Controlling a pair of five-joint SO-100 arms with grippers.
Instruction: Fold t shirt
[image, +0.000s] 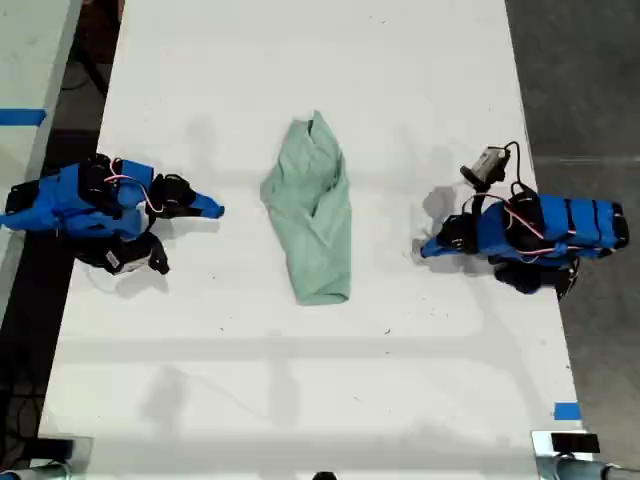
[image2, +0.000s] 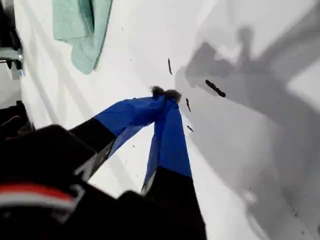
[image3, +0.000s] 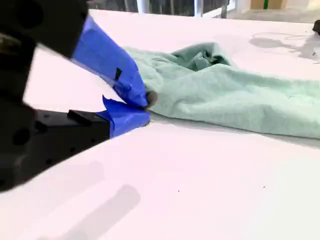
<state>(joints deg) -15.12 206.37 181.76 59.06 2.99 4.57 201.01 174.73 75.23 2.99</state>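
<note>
Mint-green cloth, the t shirt, lies in a wrinkled, bundled strip at the middle of the white table, long axis running up and down the exterior view, not laid out flat, no clean fold in it

One blue arm sits at the exterior view's left, another at the exterior view's right, both low on the table, both tips pointing in at the shirt, neither touching it. Can't tell from the wrist views which of them is first or second

Your first tool: fingertips pressed together, clenched on nothing, bare table under it, shirt well apart from it

Your second tool: jaws drawn together at the tips too, nothing held, shirt near, just past the tips, not touching

Step, as I judge it: no grasp in hand, arms parked off the cloth, and the fold looks not properly made since the shirt is bunched, not squared

Next move calls for: release both tools first, since clenched tips can't pinch cloth. Bring each to a cloth edge or corner, low to the table, and take only the top layer if you mean to spread it. Thin soft fabric, so it will likely drag and bunch if you pull from one side only
</note>
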